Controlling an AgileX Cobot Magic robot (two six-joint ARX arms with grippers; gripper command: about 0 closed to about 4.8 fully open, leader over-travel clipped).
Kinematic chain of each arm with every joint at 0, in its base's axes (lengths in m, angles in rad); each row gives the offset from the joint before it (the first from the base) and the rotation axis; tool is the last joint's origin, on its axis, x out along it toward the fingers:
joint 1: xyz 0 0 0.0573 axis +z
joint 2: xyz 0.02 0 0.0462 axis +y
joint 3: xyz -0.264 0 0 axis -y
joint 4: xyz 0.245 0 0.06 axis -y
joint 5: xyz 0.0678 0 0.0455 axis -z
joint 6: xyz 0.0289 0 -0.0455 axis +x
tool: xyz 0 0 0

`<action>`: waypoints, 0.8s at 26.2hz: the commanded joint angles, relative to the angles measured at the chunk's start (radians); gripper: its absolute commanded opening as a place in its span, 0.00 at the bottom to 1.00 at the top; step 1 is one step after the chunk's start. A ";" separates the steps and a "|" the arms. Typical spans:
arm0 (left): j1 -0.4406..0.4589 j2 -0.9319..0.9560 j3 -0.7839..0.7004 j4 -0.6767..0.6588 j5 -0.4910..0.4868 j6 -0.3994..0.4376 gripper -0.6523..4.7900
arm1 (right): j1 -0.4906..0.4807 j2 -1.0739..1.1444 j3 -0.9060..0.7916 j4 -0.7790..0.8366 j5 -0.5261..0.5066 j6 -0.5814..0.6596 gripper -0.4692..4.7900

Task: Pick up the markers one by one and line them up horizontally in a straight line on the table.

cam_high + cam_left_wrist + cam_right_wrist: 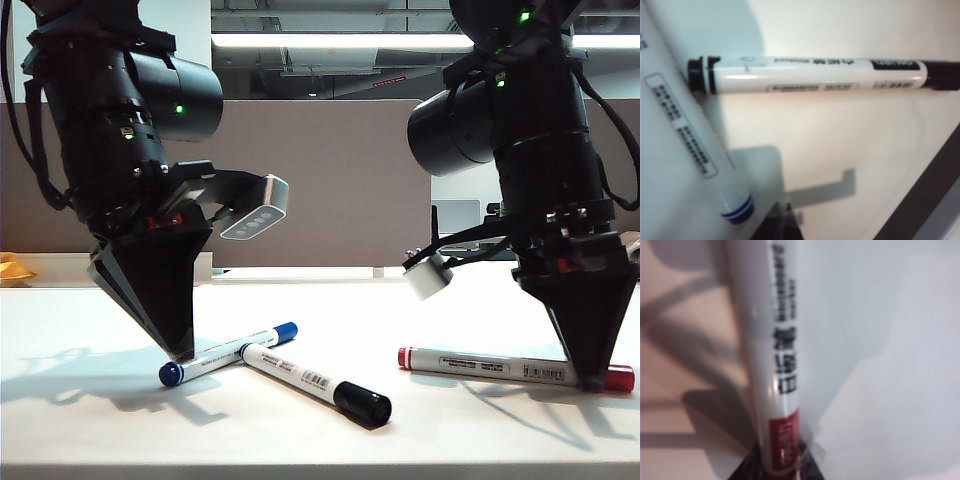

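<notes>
On the left of the exterior view, the left hand points down at the white worktop, its tip meeting the blue-capped marker near that pen's end plug. Its fingers are shut on nothing beside this marker, which lies flat on the surface, slanting up toward the back with its blue cap farthest from the hand. The left wrist view shows the same pen running diagonally to the hand, its blue-ringed end just beside the dark fingertips.

Just right of it lies the black-capped marker, slanting the other way, its white end close against the blue pen's barrel and its black cap toward the front edge. The two form a shallow V; whether they touch cannot be told. From the left wrist camera the black marker stretches across the frame, label and barcode up.

Well apart, farther right, the red-capped marker lies nearly level on the worktop, its red plug toward the middle and its red cap at the far right. The right hand stands over the cap end, fingers on either side of the barrel. In the right wrist view the pen runs straight between the fingertips of the hand, but whether they grip it or stand released cannot be told.
</notes>
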 commanded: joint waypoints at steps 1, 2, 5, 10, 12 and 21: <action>0.032 -0.007 0.005 0.009 0.005 0.003 0.12 | -0.001 0.005 -0.005 -0.027 -0.002 -0.091 0.31; 0.037 -0.009 0.005 0.010 0.008 0.002 0.12 | -0.001 0.005 -0.005 -0.027 -0.002 -0.096 0.31; 0.043 -0.014 0.005 0.029 0.011 0.001 0.12 | -0.001 0.005 -0.005 -0.026 0.001 -0.097 0.31; 0.043 -0.019 0.005 0.054 0.021 0.000 0.12 | -0.001 0.005 -0.005 -0.005 0.047 -0.116 0.36; 0.043 -0.019 0.005 0.060 0.036 -0.003 0.12 | -0.001 0.005 -0.005 0.014 0.068 -0.126 0.35; 0.043 -0.019 0.005 0.069 0.037 -0.003 0.12 | 0.000 0.005 -0.005 0.091 0.087 -0.167 0.26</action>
